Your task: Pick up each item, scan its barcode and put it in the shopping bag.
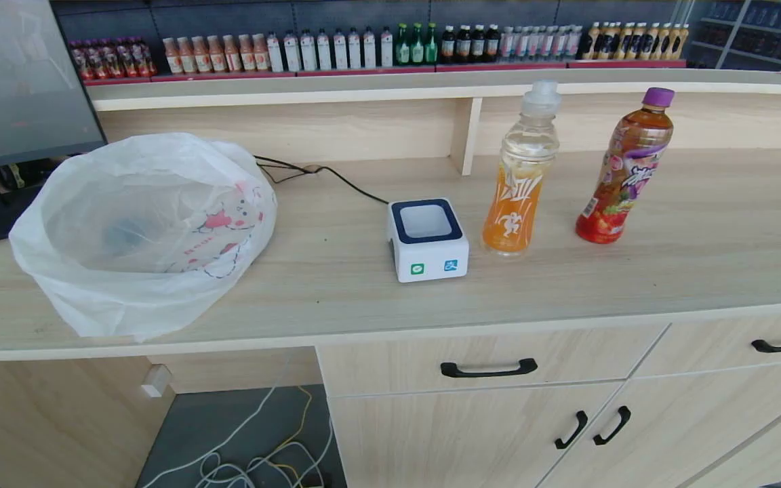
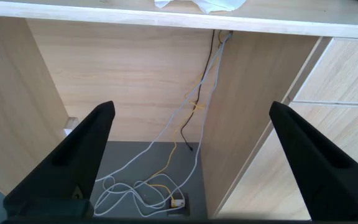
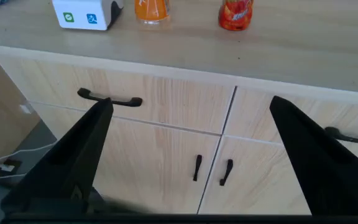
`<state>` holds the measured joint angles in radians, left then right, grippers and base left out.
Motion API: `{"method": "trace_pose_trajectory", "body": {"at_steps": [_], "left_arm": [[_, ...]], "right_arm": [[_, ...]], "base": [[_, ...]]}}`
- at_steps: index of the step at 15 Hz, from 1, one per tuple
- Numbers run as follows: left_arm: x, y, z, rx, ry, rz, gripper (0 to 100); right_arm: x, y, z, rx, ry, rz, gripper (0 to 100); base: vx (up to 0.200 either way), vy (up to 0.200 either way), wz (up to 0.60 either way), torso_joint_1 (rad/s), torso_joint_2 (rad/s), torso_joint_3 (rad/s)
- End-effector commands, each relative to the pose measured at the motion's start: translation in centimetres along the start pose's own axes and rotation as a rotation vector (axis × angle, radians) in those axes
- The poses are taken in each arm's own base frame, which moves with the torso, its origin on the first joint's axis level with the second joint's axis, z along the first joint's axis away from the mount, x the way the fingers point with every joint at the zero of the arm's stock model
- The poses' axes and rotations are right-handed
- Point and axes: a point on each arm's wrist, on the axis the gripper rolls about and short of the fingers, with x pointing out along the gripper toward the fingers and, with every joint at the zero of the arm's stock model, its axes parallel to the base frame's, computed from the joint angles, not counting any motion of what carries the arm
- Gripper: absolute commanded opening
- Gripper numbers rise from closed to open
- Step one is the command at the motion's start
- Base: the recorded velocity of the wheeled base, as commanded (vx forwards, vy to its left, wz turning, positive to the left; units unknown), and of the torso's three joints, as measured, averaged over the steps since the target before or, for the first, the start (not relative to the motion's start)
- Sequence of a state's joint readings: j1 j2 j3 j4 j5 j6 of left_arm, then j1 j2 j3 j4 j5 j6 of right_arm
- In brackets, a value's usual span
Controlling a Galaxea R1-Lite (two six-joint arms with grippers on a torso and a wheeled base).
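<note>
The left tool [image 2: 191, 109] and the right tool [image 3: 191, 102] each hang low, jaws spread wide apart.

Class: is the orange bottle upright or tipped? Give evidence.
Upright: the orange bottle stands on its base on the counter, cap uppermost.

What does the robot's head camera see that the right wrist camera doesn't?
Head camera's extras: the white shopping bag on the left of the counter, the black cable behind the scanner, and the row of bottles on the back shelf. Right wrist camera's extra: the right gripper, wide open. Both see the scanner, the orange bottle, the red bottle and the drawer handle.
</note>
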<state>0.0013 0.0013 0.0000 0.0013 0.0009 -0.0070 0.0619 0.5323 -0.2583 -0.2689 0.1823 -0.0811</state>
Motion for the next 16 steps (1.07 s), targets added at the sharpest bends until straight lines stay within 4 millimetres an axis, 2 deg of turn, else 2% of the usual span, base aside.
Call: {"method": "trace_pose_trajectory", "body": {"at_steps": [1, 6, 8, 11, 16], "left_arm": [[0.0, 0.0, 0.0, -0.001, 0.001, -0.001, 100], [0.0, 0.0, 0.0, -0.001, 0.001, 0.001, 100], [0.0, 0.0, 0.0, -0.001, 0.001, 0.001, 100], [0.0, 0.0, 0.0, -0.001, 0.001, 0.001, 100], [0.0, 0.0, 0.0, -0.001, 0.001, 0.001, 100]], "right_arm": [[3.4, -0.5, -0.7, 0.015, 0.083, 0.013, 100], [8.7, -0.5, -0.2, -0.001, -0.03, 0.085, 100], [10.2, -0.4, 0.0, -0.006, -0.083, 0.101, 100], [15.1, -0.9, 2.1, -0.037, -0.312, 0.083, 100], [17.6, -0.7, 1.7, -0.045, -0.349, 0.094, 100]], "base": [[0.0, 0.0, 0.0, 0.0, 0.0, 0.0], [0.0, 0.0, 0.0, 0.0, 0.0, 0.0], [0.0, 0.0, 0.0, 0.0, 0.0, 0.0], [0.0, 0.0, 0.0, 0.0, 0.0, 0.0], [0.0, 0.0, 0.0, 0.0, 0.0, 0.0]]}}
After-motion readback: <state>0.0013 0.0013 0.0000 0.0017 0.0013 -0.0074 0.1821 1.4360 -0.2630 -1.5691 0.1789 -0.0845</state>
